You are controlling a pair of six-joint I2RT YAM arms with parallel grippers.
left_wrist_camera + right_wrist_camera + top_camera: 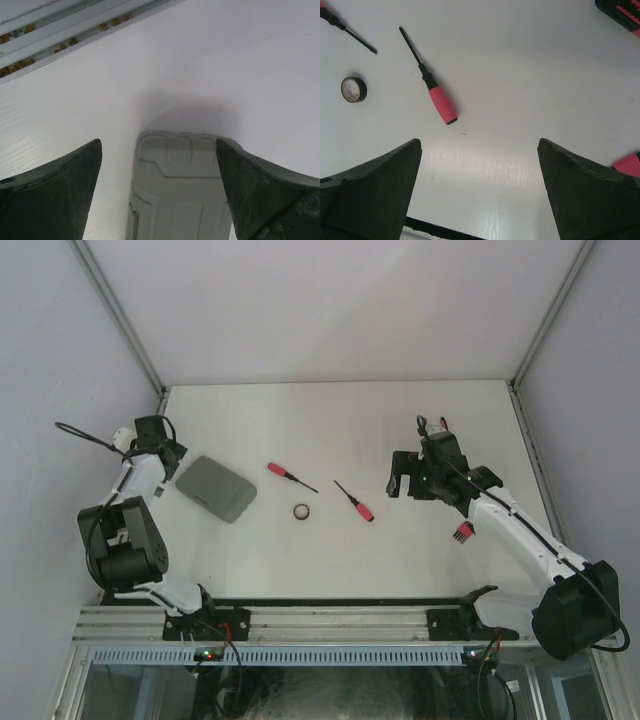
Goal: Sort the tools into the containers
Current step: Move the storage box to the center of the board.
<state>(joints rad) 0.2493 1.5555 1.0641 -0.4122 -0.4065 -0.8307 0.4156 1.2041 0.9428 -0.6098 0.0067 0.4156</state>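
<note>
Our left gripper [158,150] hung with fingers [55,195] spread and empty, one end of the shut grey case [180,200] lying below and between them. Our right gripper [479,147], equally wide and empty, hovered over the white table [520,100], a red-handled screwdriver [432,85] ahead to its left, the black ring [354,89] and second screwdriver [279,471] beyond. We judged sorting not yet begun: case closed, every visible tool loose outside it
</note>
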